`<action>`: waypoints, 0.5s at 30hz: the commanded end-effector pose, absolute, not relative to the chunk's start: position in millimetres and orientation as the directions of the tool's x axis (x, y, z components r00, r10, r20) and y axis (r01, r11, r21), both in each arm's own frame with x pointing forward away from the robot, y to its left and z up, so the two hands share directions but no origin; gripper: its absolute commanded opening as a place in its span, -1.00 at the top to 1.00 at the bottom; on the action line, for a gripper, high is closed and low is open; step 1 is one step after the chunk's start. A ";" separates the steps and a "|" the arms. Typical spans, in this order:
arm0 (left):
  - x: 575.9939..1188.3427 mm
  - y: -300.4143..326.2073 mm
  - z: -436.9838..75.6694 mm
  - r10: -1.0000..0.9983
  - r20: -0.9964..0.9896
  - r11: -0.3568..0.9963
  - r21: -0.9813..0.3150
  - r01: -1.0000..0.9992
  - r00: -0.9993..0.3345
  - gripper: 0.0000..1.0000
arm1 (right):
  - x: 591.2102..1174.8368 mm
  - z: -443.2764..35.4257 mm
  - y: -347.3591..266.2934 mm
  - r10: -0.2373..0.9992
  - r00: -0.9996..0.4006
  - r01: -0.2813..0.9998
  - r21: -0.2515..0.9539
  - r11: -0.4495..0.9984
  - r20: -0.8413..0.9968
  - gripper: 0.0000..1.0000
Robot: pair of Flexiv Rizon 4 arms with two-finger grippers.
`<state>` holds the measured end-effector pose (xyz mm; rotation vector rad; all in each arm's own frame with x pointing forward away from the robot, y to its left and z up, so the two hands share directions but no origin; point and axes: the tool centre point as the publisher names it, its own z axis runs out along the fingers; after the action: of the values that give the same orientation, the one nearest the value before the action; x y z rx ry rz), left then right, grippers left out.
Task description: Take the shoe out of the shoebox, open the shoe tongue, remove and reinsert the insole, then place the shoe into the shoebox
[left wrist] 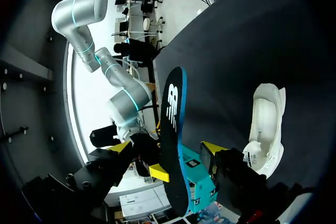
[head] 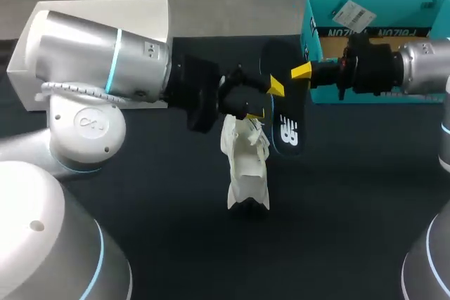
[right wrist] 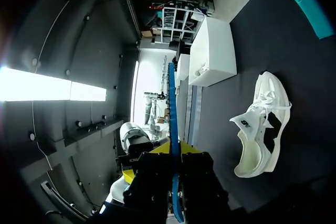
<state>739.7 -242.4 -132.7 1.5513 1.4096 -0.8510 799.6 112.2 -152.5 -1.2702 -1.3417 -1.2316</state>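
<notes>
A black insole [head: 286, 130] with a white logo is held flat above the dark table, just right of the white shoe [head: 247, 166]. My right gripper [head: 301, 72] comes in from the right and is shut on the insole's far end; its own view shows the insole [right wrist: 172, 124] edge-on, clamped in the right gripper [right wrist: 174, 167]. My left gripper [head: 273, 90] stands open at the same spot. In its own view the insole [left wrist: 173, 140] passes between the left gripper's [left wrist: 167, 148] spread yellow tips, with a gap to each. The shoe [right wrist: 261, 129] stands on its sole, tongue pulled up.
The teal shoebox [head: 380, 47] stands open at the back right, right behind my right gripper. A white box lid [head: 105, 29] sits at the back left behind my left arm. The white shoe lies near the table's middle, with bare dark table in front of it.
</notes>
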 end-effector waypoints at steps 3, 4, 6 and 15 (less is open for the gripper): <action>749.2 -246.4 -111.4 0.624 -0.773 -0.031 0.120 0.992 0.113 -1.00 | 805.1 -157.8 115.1 0.128 -0.069 0.997 0.070 -0.008 0.989 1.00; 750.3 -247.3 -108.8 0.636 -0.764 -0.028 0.122 0.992 0.112 -1.00 | 805.3 -158.6 115.4 0.128 -0.067 0.998 0.069 -0.008 0.989 1.00; 752.7 -248.8 -105.7 0.658 -0.743 -0.029 0.131 0.991 0.118 -1.00 | 805.4 -159.1 115.7 0.131 -0.065 0.998 0.067 -0.006 0.989 1.00; 768.0 -247.5 -100.4 0.782 -0.607 -0.040 0.171 0.985 0.137 -1.00 | 803.1 -161.4 115.2 0.126 -0.068 0.997 0.070 -0.014 0.990 1.00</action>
<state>762.5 -244.0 -105.2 1.7349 1.5341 -0.6551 805.4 115.0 -159.7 -1.2793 -1.3486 -1.2071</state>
